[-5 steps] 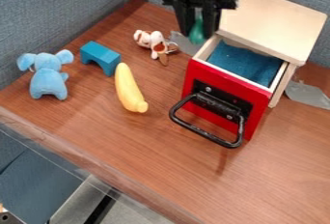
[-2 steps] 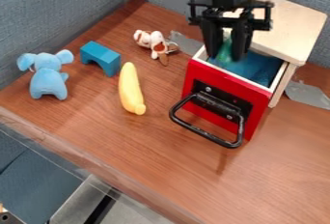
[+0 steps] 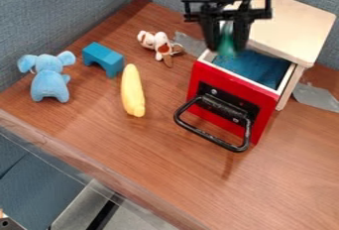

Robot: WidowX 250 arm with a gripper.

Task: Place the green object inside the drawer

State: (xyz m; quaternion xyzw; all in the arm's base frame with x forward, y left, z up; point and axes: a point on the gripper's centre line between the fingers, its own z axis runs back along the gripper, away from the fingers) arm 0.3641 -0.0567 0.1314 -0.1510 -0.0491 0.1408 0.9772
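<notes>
Shifted slightly, we list: 1 gripper [image 3: 226, 46] over the drawer [image 3: 228, 79], 2 fingers narrowed around 1 green object [image 3: 226, 39]; 1 banana [image 3: 132, 91], well apart from the drawer.

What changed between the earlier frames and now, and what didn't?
The pincer moved right in the view to the open drawer, then slightly back up and left, with the green object between its fingers throughout. The banana turned slightly, its lower end shifting left. The blue elephant, blue block and dog toy stayed put.

Blue plush [image 3: 49, 84], block [image 3: 104, 56], banana [image 3: 132, 91], perhaps toy dog [image 3: 161, 43].
</notes>
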